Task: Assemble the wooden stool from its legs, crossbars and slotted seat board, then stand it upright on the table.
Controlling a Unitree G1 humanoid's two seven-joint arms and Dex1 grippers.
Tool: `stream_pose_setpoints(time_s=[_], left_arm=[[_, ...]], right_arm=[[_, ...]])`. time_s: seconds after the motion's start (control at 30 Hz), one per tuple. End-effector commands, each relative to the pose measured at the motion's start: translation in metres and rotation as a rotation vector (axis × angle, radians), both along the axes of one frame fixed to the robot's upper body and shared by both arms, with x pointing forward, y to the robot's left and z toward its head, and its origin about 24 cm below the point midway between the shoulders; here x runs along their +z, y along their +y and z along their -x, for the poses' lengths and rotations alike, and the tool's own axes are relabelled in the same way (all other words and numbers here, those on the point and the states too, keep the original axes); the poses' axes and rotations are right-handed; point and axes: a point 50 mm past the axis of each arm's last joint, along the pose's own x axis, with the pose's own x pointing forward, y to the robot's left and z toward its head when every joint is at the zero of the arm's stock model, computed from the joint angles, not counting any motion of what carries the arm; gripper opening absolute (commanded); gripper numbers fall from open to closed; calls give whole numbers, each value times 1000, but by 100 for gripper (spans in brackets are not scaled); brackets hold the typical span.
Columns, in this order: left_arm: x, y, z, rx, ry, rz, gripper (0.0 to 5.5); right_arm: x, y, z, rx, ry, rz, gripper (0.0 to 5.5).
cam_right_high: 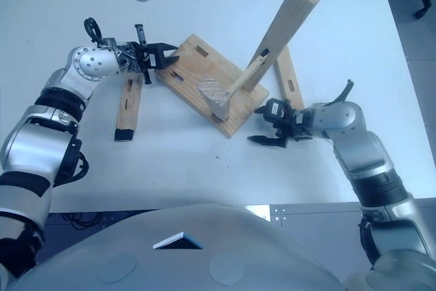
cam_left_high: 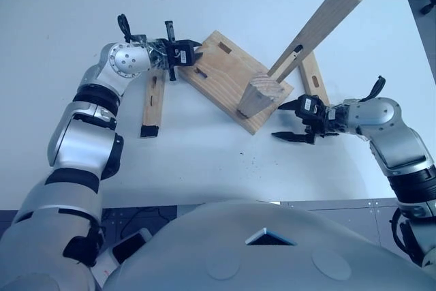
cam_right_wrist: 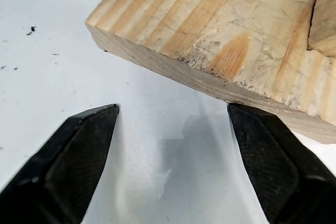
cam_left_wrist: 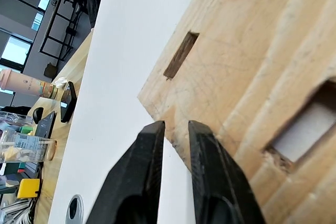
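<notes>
Right gripper (cam_left_high: 278, 121): jaws gaping wide.
Left gripper (cam_left_high: 192, 56): jaws sitting narrow.
Seat board (cam_left_high: 221, 73): one, running far-left to near-right.
Legs (cam_left_high: 153, 103): four.

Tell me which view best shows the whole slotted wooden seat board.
The left eye view: the whole slotted wooden seat board lies in frame on the white table. The right eye view matches. The left wrist view gives a close corner with two slots, the right wrist view one edge.
</notes>
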Motion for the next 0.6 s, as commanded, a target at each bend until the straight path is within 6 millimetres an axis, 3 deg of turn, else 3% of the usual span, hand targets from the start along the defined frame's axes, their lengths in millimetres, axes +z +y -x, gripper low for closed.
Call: stream_pose_setpoints(time_s=[0.03, 0.27, 0.6], left_arm=[[2, -6, -3, 20, -16, 25, 79], [-1, 5, -17, 165, -78, -122, 79], [-15, 6, -9, 132, -17, -184, 79]], right_arm=[[-11, -11, 6, 1, 36, 78, 383], [-6, -7, 0, 36, 15, 72, 383], [3, -3, -9, 50, -51, 78, 383]])
